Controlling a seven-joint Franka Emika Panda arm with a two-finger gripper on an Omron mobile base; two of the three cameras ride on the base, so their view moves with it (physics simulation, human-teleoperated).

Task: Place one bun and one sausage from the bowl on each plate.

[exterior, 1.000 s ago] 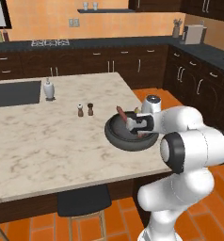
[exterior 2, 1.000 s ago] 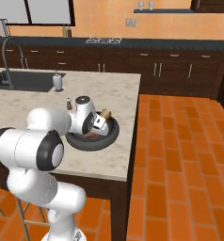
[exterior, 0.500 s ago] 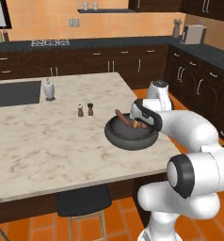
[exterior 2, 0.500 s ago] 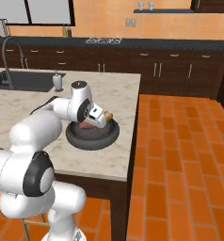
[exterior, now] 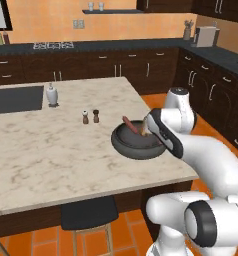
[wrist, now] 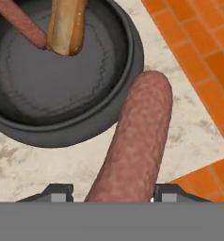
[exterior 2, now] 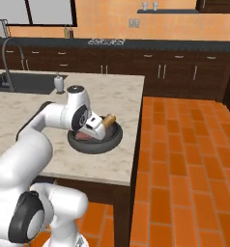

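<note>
Over the bowl's (wrist: pixel 132 61) edge we're holding one sausage (wrist: pixel 135 141) with the gripper (wrist: pixel 109 192) jaws part-closed around it, while a bun (wrist: pixel 67 23) and another sausage (wrist: pixel 20 21) are sitting in the bowl, so plating is looking well along.
</note>
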